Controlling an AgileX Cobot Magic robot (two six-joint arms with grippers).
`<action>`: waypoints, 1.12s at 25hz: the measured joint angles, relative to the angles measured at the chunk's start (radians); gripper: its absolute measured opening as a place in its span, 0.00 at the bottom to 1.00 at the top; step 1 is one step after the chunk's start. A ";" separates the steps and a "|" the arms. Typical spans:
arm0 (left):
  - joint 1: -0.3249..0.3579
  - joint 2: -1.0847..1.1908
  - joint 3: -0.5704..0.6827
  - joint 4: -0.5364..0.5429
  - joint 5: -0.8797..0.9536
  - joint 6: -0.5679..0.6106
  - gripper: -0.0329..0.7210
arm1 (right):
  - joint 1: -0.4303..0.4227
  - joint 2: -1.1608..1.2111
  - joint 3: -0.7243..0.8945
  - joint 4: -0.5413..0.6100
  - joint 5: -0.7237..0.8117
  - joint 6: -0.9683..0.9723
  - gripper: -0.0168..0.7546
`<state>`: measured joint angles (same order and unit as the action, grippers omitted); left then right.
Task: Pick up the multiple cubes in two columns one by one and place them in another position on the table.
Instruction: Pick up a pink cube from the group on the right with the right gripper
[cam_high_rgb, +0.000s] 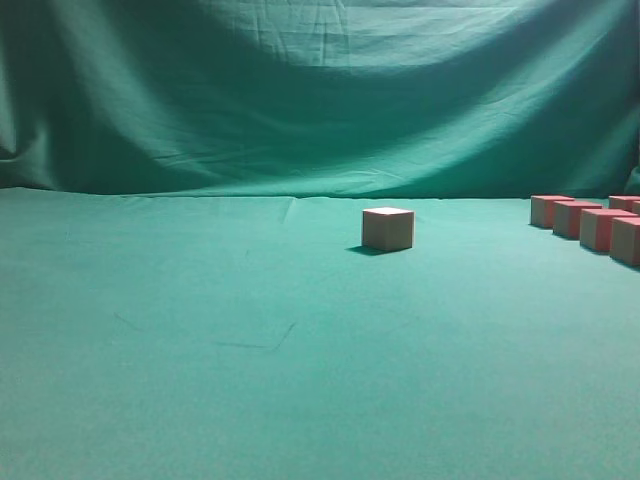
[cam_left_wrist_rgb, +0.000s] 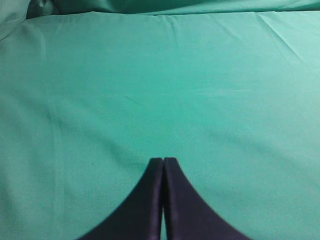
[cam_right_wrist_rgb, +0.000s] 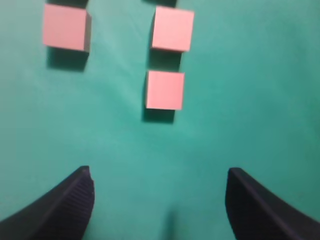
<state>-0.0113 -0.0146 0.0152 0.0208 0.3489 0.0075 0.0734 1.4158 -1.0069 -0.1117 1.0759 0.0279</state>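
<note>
One cube (cam_high_rgb: 388, 228) stands alone on the green table (cam_high_rgb: 250, 340) near the middle. Several more cubes (cam_high_rgb: 585, 222) stand in rows at the right edge. Neither gripper shows in the exterior view. In the right wrist view my right gripper (cam_right_wrist_rgb: 159, 175) is open and empty above the cloth. Three pink-topped cubes lie ahead of it: the nearest (cam_right_wrist_rgb: 165, 89), one behind it (cam_right_wrist_rgb: 173, 29) and one to the left (cam_right_wrist_rgb: 65, 27). In the left wrist view my left gripper (cam_left_wrist_rgb: 163, 161) is shut and empty over bare cloth.
The draped green backdrop (cam_high_rgb: 320, 90) rises behind the table. A fold of cloth (cam_left_wrist_rgb: 20, 12) shows at the far left corner in the left wrist view.
</note>
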 joint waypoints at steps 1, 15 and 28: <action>0.000 0.000 0.000 0.000 0.000 0.000 0.04 | -0.006 0.000 0.028 0.010 -0.035 0.000 0.72; 0.000 0.000 0.000 0.000 0.000 0.000 0.04 | -0.054 0.148 0.095 0.017 -0.264 0.015 0.72; 0.000 0.000 0.000 0.000 0.000 0.000 0.04 | -0.090 0.277 0.095 0.056 -0.395 -0.043 0.72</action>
<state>-0.0113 -0.0146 0.0152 0.0208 0.3489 0.0075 -0.0167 1.6931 -0.9120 -0.0553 0.6808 -0.0146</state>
